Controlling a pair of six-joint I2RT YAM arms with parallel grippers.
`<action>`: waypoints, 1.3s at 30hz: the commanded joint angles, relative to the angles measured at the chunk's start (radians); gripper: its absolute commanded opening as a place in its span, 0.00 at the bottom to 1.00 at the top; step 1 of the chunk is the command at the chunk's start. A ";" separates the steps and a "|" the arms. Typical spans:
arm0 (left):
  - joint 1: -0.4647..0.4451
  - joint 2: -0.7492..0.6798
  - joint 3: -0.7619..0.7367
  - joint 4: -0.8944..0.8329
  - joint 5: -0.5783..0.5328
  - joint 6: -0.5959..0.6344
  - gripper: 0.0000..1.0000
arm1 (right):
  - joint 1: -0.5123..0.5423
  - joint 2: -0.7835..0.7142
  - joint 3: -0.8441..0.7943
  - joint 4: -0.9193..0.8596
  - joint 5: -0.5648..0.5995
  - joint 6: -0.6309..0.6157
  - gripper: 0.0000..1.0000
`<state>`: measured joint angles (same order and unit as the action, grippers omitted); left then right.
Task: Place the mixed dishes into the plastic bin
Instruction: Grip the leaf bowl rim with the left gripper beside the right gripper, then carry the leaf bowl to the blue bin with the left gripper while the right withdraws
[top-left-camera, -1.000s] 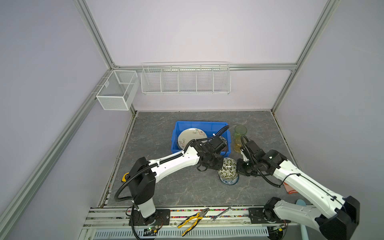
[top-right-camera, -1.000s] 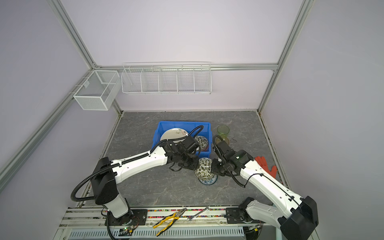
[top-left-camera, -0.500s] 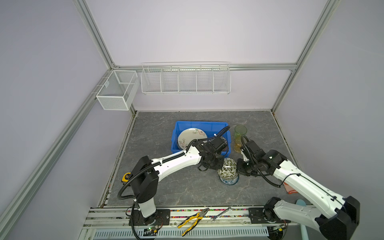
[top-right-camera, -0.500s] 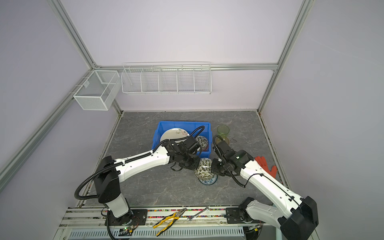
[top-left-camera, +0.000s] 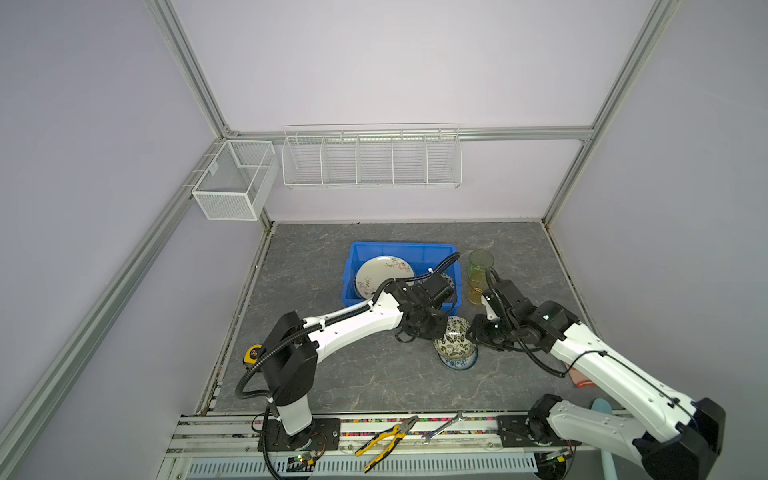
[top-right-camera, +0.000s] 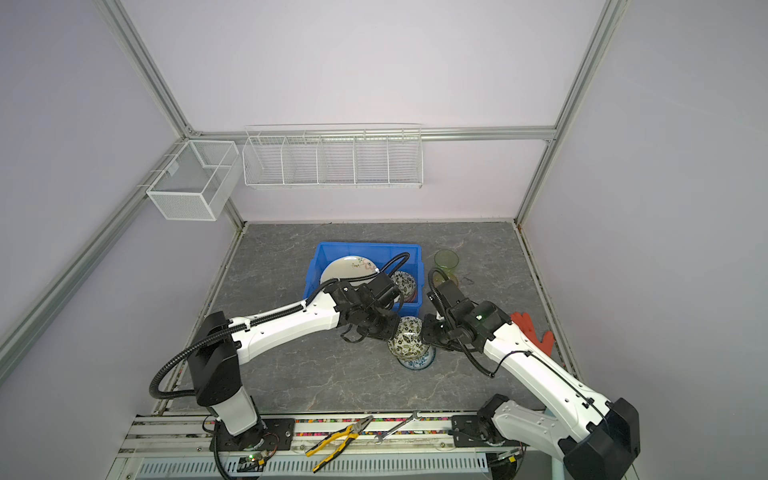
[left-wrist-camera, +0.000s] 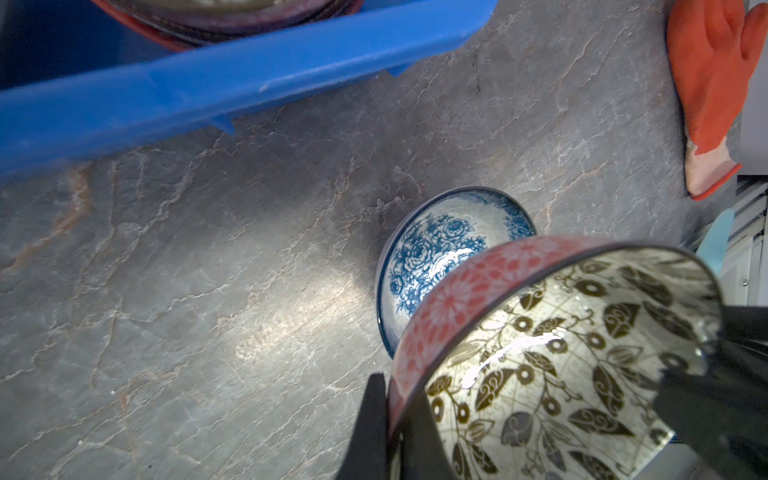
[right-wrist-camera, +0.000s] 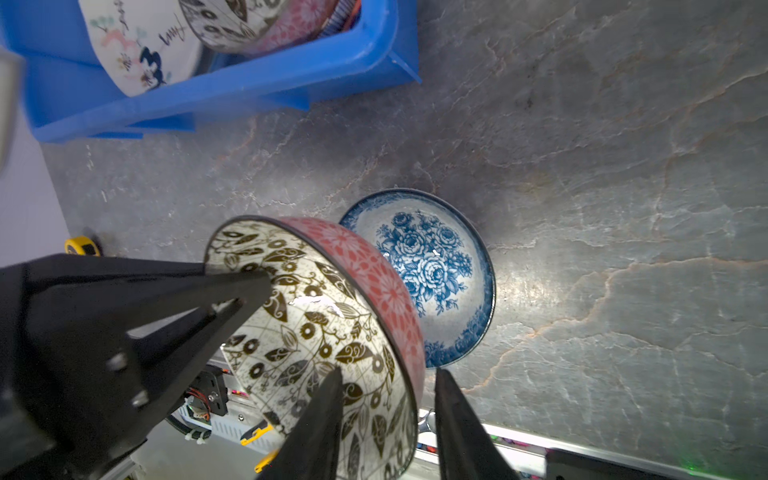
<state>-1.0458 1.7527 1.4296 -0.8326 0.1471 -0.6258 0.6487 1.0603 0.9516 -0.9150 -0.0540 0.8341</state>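
Likely a handover: the left gripper clamps the leafy bowl by its rim, tilted over the blue floral bowl on the tabletop; the right gripper straddles the far rim, jaws parted. Next should come a lift into the blue plastic bin; the right wrist view shows that gap, only a top view the green glass

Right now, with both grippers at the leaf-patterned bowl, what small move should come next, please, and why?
Probably back the right gripper off the rim: its jaws stand apart around it, while the left gripper is clamped on the red-sided leafy bowl, bound for the blue plastic bin.
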 joint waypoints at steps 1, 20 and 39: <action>-0.005 -0.004 0.063 -0.023 -0.007 0.014 0.00 | 0.002 -0.048 0.001 0.006 0.004 -0.004 0.55; 0.145 0.079 0.322 -0.214 -0.028 0.152 0.00 | 0.019 -0.361 -0.063 -0.145 0.062 0.112 0.88; 0.288 0.326 0.618 -0.283 0.015 0.230 0.00 | 0.114 -0.481 -0.146 -0.232 0.139 0.248 0.88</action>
<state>-0.7689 2.0533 1.9877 -1.0874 0.1368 -0.4259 0.7486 0.5991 0.8295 -1.1042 0.0509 1.0306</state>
